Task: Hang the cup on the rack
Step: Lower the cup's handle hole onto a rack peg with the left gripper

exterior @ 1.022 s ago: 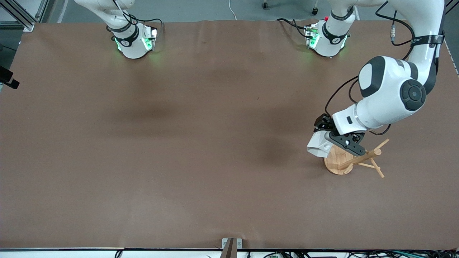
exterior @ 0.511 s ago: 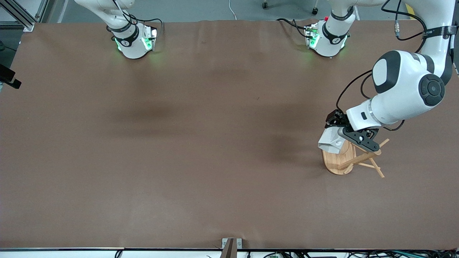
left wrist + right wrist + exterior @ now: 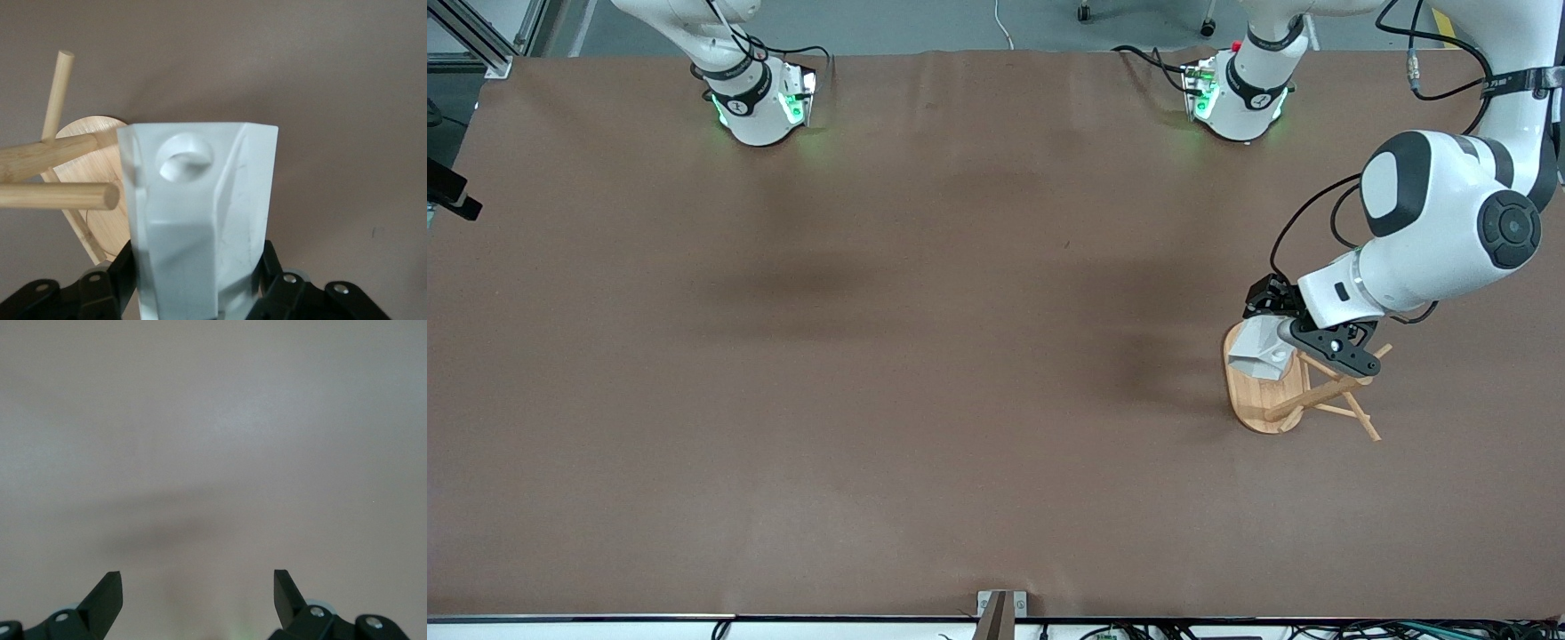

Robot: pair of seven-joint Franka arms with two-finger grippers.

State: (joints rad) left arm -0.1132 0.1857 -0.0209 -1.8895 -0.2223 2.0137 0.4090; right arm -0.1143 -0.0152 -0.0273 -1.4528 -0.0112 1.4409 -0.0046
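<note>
The white faceted cup (image 3: 1256,352) is held in the air by my left gripper (image 3: 1273,341), which is shut on its body. It hangs over the oval base of the bamboo rack (image 3: 1254,404), beside the post and pegs (image 3: 1320,394). In the left wrist view the cup (image 3: 200,220) fills the space between the black fingers (image 3: 110,287). Its handle with the round hole (image 3: 187,157) points away from the wrist. One peg's tip (image 3: 107,195) ends right beside the handle's edge, outside the hole. My right gripper (image 3: 198,587) is open and empty over bare table, and is out of the front view.
The brown table (image 3: 925,356) shows nothing else on it. The rack stands near the left arm's end of the table, its pegs (image 3: 1365,425) sticking out toward the front camera and the table's end. Both arm bases (image 3: 758,102) stand along the table's edge farthest from the front camera.
My left gripper has carried the cup toward the left arm's end of the table, from beside the rack's base to over it, closer to the post and pegs. The right arm has not moved.
</note>
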